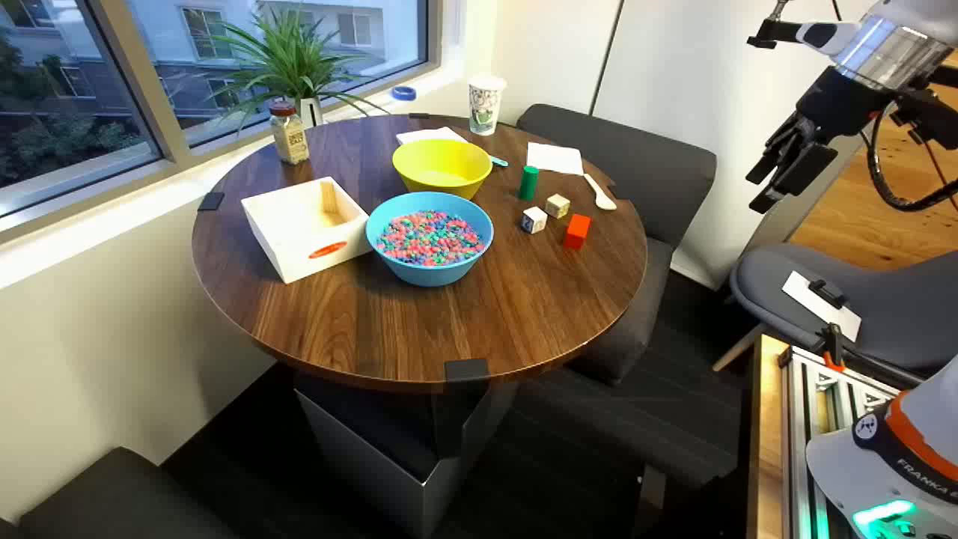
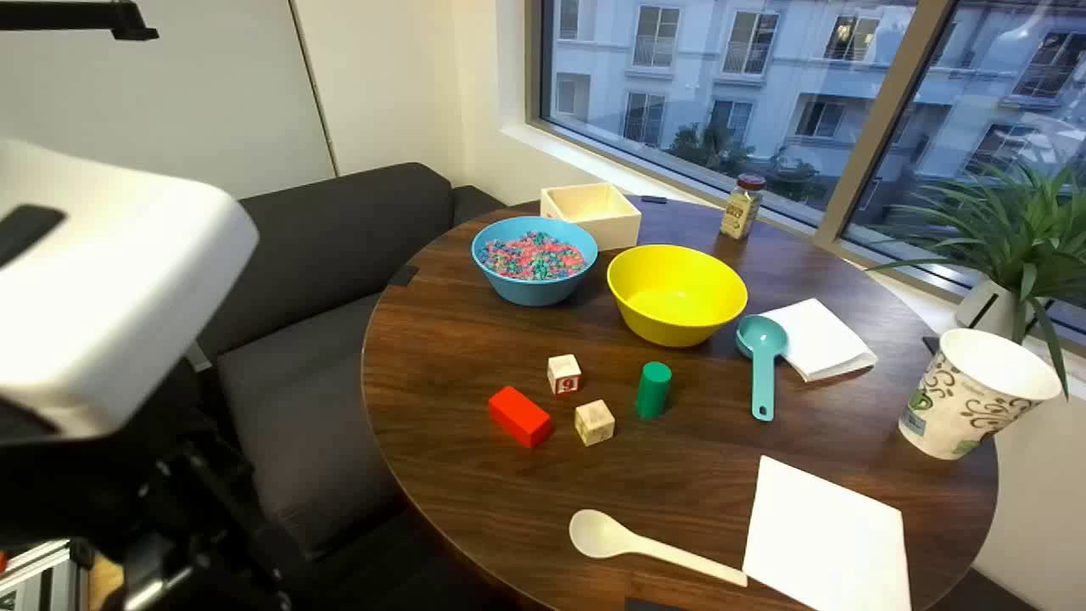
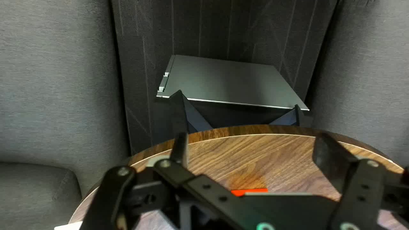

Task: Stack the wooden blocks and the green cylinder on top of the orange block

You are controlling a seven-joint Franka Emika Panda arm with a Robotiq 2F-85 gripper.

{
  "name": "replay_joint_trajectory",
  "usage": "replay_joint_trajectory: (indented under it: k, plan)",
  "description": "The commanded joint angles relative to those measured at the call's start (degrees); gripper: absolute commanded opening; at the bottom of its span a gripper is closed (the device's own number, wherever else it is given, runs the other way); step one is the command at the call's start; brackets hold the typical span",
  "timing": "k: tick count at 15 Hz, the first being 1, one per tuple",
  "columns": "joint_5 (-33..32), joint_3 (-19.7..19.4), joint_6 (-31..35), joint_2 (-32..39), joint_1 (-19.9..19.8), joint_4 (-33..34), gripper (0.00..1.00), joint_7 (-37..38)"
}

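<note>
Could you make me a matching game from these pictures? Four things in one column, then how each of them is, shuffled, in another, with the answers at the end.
Things
1. Blue bowl
2. Green cylinder
3. Orange block
4. Gripper

States
A. Standing upright
B. Open, with nothing in its grasp
C. Holds small colourful bits
D. Lying on its long side

Right pairs: 1-C, 2-A, 3-D, 4-B

A bench [image 2: 310, 280] is set beside the table [image 1: 516, 307]; a pale wall [image 1: 127, 344] is topped by a wide window [image 2: 755, 102].
</note>
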Motion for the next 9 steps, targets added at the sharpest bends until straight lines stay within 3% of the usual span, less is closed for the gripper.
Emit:
replay_joint_trajectory:
  k: [1, 6, 9]
  plan:
    - [-0.02, -0.02, -0.17, 0.01, 0.09, 0.13, 1.00, 0.06]
    - [-0.02, -0.02, -0.17, 0.01, 0.09, 0.13, 1.00, 0.07]
    - [1.51, -0.08, 5.43, 4.72, -0.23, 0.87, 1.00, 4.31]
